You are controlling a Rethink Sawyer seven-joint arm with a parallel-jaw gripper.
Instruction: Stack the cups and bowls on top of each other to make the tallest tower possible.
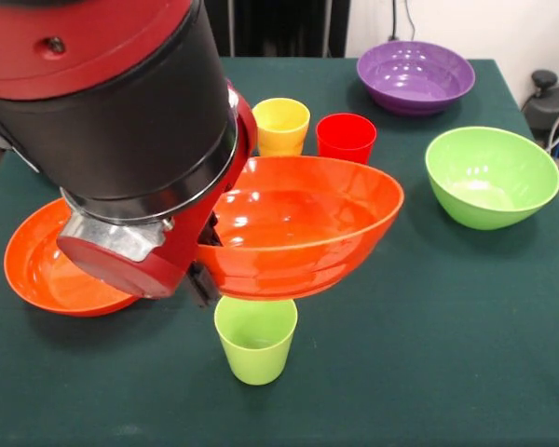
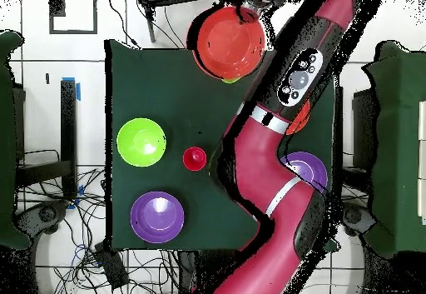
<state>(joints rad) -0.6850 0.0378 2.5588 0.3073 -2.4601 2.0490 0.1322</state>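
Note:
My gripper [image 1: 204, 279] is shut on the left rim of an orange bowl [image 1: 298, 228] and holds it tilted just over an upright light green cup [image 1: 255, 340] near the table's front. I cannot tell whether bowl and cup touch. In the overhead view the same orange bowl [image 2: 229, 45] hides nearly all of that cup. A second orange bowl [image 1: 51, 270] lies on the table at the left, partly behind the arm. A yellow cup [image 1: 280, 126] and a red cup [image 1: 346, 138] stand behind the held bowl. The blue and purple cups are out of view.
A light green bowl [image 1: 491, 177] sits at the right and a purple bowl [image 1: 415, 76] at the far right corner. In the overhead view a second purple bowl [image 2: 309, 172] is half hidden under the arm. The bulky arm [image 1: 112, 121] blocks the left half of the front view.

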